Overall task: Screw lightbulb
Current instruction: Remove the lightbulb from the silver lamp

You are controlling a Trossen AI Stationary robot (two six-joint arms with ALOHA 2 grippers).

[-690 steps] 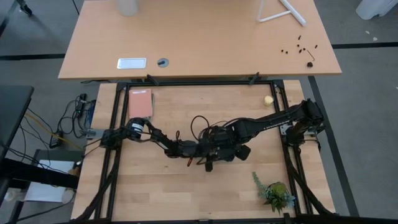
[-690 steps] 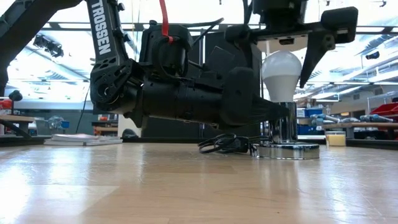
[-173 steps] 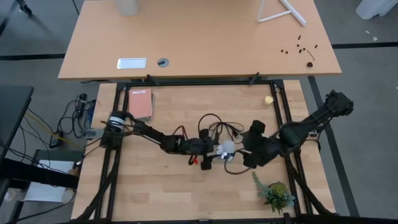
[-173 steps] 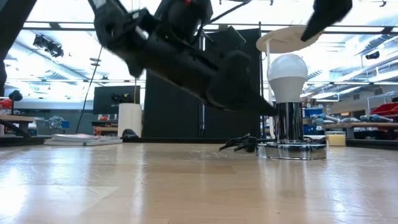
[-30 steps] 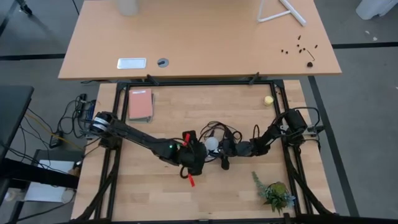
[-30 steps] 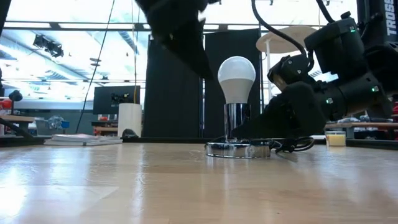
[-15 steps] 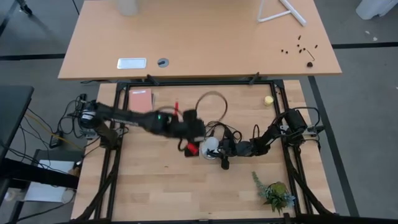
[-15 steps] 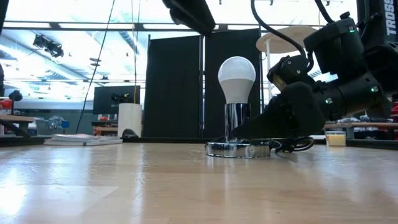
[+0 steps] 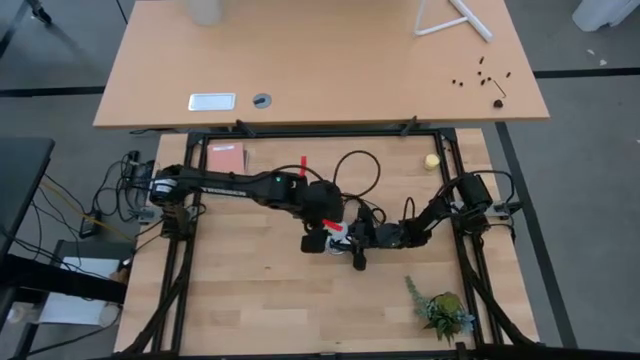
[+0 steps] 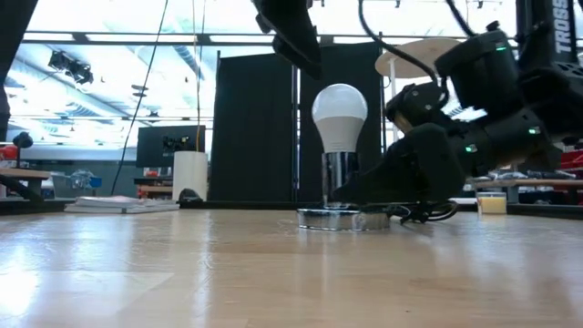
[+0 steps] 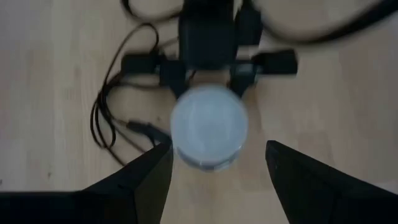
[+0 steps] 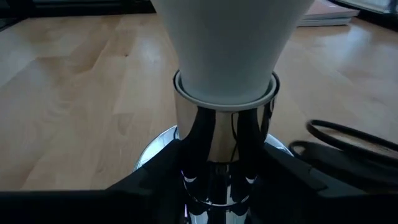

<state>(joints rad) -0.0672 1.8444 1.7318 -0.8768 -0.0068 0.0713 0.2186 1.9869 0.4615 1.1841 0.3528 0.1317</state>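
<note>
The lightbulb stands upright in the chrome socket, whose round base rests flat on the wooden table near its middle. Left gripper is poised directly above the bulb, looking down on its white dome; its two dark fingers are spread wide, one to each side of the dome, neither touching it. In the low view the left arm's end shows only at the upper edge, clear of the bulb's top. Right gripper lies low at table level against the socket; its fingers flank the chrome stem just above the base, but whether they actually clamp it cannot be told. Black cord loops on the table beside the base. A small yellow candle sits well apart, near the far right corner of the table; a small green plant sits near the near right corner.
</note>
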